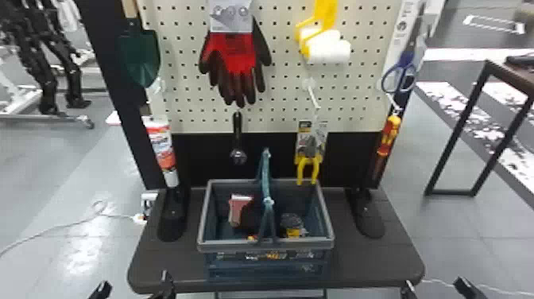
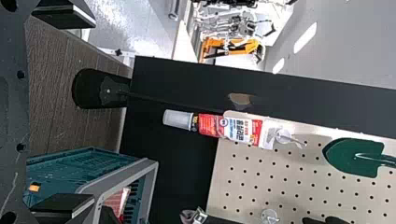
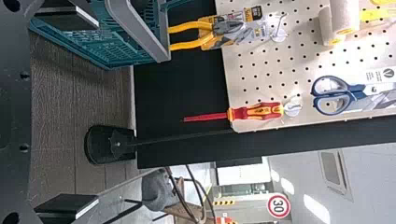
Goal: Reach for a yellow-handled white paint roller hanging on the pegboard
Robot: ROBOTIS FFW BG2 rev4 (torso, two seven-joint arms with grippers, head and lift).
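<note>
While the left hand (image 1: 133, 287) and right hand (image 1: 436, 288) flank the basket (image 1: 230, 244), both empty, fingers spread wide, the roller (image 1: 327, 48) hangs above the basket's right side; the right hand should rise clear of the pliers (image 1: 312, 149), then grip the handle (image 1: 326, 14) squarely.

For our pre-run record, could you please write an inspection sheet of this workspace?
Surface: dark table with a basket on it; spills: nothing seen.
Job's things: yellow-handled white paint roller hanging on the pegboard.
Clutter: gloves, trowel, pliers, scissors and screwdriver hanging; assorted items inside the basket.
Grippers: left gripper and right gripper at the head view's bottom edge, fingers open, nothing held.
Cables: white cable on the floor, left of the table.
Surroundings: black metal frame standing to the right.
</note>
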